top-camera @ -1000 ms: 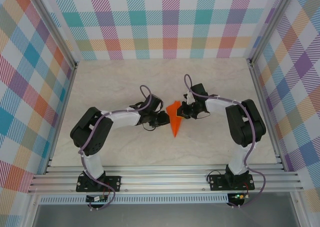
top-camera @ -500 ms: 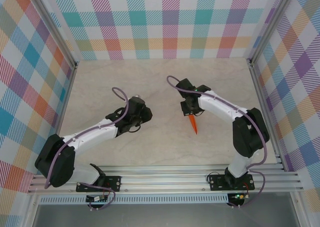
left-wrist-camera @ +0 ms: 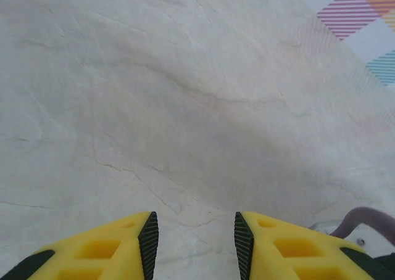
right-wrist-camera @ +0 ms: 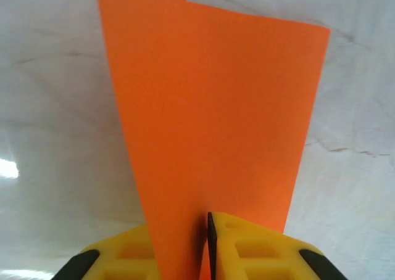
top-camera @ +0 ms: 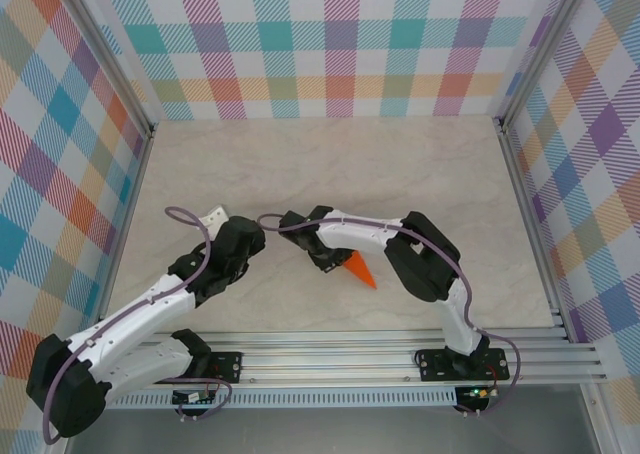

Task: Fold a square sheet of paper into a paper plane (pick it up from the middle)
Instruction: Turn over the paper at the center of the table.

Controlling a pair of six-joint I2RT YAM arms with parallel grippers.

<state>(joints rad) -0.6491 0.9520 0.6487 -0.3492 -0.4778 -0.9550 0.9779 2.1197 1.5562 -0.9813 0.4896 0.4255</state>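
the right gripper (right-wrist-camera: 203,227) is seen slightly open around the paper plane (right-wrist-camera: 210,107); the orange paper is seen between its two yellow fingers (right-wrist-camera: 259,249); the dark pad of one finger is close beside the sheet, and the other finger is partly covered by it; from the jaws the paper rises away from the wrist camera and widens, and a folded edge is seen curling at its far corner; in the top view the plane is shown as a small orange triangle just beside the right gripper, its sharp tip pointed toward the near right; it is placed near the middle of the table (top-camera: 420,164), somewhat toward the near edge; whether the tip is touching the table cannot be told; the left gripper (left-wrist-camera: 196,230) is released; its jaws are parted, bare pale marbled surface is seen in the gap, and nothing is grasped; it is held well apart from the plane, to the left of it; a corner of the plaid wall (left-wrist-camera: 370,21) is seen beyond it
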